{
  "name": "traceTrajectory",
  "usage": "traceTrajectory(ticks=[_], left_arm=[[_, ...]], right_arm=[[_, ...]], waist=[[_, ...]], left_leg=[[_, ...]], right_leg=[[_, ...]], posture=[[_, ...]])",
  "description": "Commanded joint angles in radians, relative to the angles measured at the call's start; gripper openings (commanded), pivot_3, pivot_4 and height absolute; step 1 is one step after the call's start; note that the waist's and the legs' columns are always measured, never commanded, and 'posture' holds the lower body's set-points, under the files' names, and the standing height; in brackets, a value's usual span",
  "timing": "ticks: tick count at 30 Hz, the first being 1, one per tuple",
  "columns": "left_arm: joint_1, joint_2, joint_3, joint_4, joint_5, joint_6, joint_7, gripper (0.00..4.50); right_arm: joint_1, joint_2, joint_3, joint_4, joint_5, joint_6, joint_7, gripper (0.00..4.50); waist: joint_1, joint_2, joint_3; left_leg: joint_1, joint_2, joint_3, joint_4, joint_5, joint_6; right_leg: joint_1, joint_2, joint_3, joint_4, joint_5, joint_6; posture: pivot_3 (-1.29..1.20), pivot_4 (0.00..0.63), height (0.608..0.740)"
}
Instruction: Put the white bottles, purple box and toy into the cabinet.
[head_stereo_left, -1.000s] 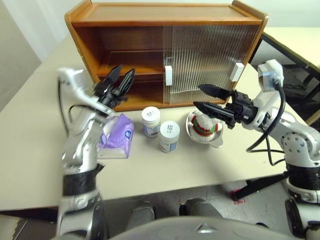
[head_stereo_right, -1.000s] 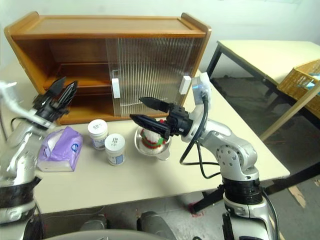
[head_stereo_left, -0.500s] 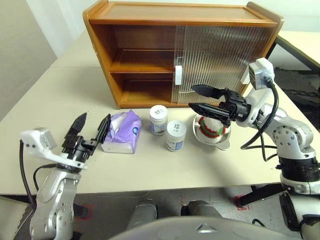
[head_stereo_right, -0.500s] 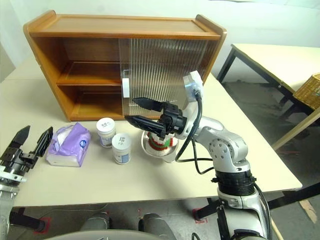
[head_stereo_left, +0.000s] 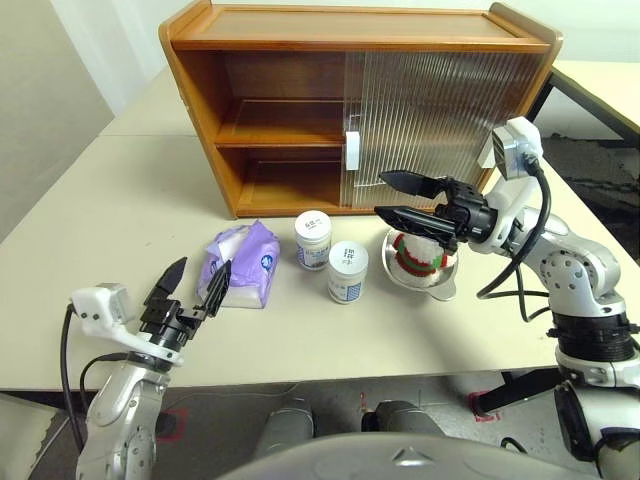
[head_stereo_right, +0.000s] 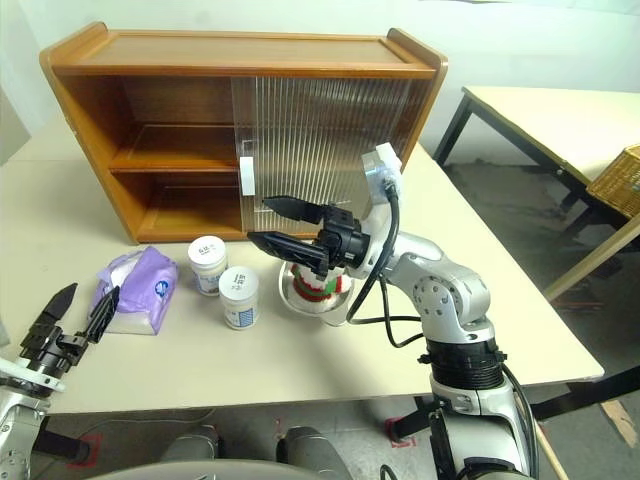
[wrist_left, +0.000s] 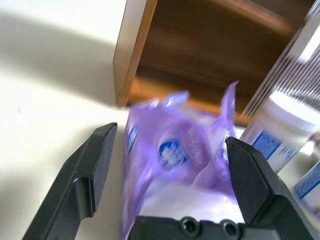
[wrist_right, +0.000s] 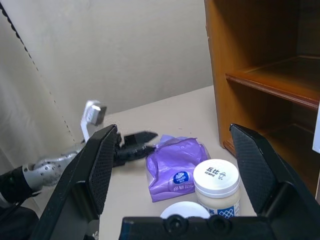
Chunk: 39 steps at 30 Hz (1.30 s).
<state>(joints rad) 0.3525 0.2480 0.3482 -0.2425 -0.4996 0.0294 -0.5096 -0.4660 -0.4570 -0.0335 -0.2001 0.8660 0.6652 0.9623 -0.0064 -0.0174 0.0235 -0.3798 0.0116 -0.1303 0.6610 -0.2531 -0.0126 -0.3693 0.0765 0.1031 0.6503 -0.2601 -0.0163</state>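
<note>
While seemingly untouched, purple box (head_stereo_left: 240, 264) lies just ahead of left claw (head_stereo_left: 192, 287).

Bench, bowl and surroundings

A broad cream-coloured bench (head_stereo_left: 90, 210) carried a round shiny steel bowl (head_stereo_left: 441, 283); a second cream bench with dark legs (head_stereo_right: 540, 115) stood off to the right, a woven wicker basket (head_stereo_right: 617, 175) on it, above grey floor (head_stereo_right: 590, 310).

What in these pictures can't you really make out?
- Toy: head views, right tool covers its top, bowl its base.
- Jar label print: too small.
- Cabinet right half: ribbed doors blur it.
- Tissue pack: left wrist view, blurred.
</note>
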Motion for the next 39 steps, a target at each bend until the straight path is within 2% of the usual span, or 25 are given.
traceTrajectory(ticks=[1,11,15,19,25,32,39], left_arm=[[-0.013,-0.005,-0.027,0.079,0.039,-0.022,-0.006,4.48],[-0.023,-0.002,-0.044,0.186,0.07,-0.071,-0.02,4.48],[-0.023,-0.001,-0.05,0.19,0.077,-0.075,-0.019,3.61],[-0.021,0.004,-0.062,0.176,0.084,-0.077,-0.019,2.09],[-0.052,0.017,-0.056,0.103,0.06,-0.053,-0.002,0.08],[-0.12,0.028,-0.043,-0.059,-0.033,0.067,0.054,0.04],[-0.264,0.068,-0.009,-0.152,-0.14,0.188,0.138,0.04]], right_arm=[[0.004,-0.006,-0.014,-0.029,0.005,0.009,-0.013,4.5],[0.013,-0.01,-0.029,-0.052,0.012,0.022,-0.033,4.5],[0.011,-0.01,-0.031,-0.051,0.011,0.024,-0.033,4.5],[0.007,-0.008,-0.029,-0.046,0.009,0.022,-0.033,4.5],[0.004,-0.008,-0.026,-0.039,0.005,0.02,-0.028,4.5],[0.001,-0.005,-0.024,-0.035,0.003,0.018,-0.025,4.5],[0.003,0.003,-0.019,-0.035,0.001,0.015,-0.025,4.5]], waist=[[-0.001,0.0,0.0],[-0.004,0.002,0.0],[-0.005,0.003,0.0],[-0.006,0.004,0.001],[-0.006,0.005,0.001],[-0.005,0.005,0.001],[-0.005,0.004,0.001]], left_leg=[[0.0,0.001,0.0,0.0,0.0,0.0],[0.0,0.002,0.0,-0.001,-0.001,-0.002],[0.0,0.001,0.0,-0.001,-0.001,-0.002],[0.0,0.0,0.0,-0.002,-0.001,-0.002],[-0.001,0.0,0.0,-0.002,-0.002,-0.003],[-0.001,-0.003,0.001,-0.002,-0.002,-0.003],[0.0,-0.003,0.003,-0.001,-0.001,-0.002]], right_leg=[[0.0,0.0,0.0,0.0,0.0,0.0],[-0.001,0.0,0.001,0.0,-0.001,-0.001],[-0.001,0.0,0.001,0.0,-0.001,-0.001],[-0.002,0.0,0.001,0.0,-0.001,-0.001],[-0.002,0.0,0.001,0.0,-0.002,-0.001],[-0.002,0.001,0.001,0.0,-0.002,0.0],[0.0,0.001,0.001,0.0,-0.002,0.001]], posture=[[-0.03,0.03,0.74],[-0.04,0.037,0.74],[-0.04,0.037,0.74],[-0.04,0.037,0.74],[-0.03,0.035,0.74],[-0.02,0.036,0.74],[-0.02,0.036,0.74]])
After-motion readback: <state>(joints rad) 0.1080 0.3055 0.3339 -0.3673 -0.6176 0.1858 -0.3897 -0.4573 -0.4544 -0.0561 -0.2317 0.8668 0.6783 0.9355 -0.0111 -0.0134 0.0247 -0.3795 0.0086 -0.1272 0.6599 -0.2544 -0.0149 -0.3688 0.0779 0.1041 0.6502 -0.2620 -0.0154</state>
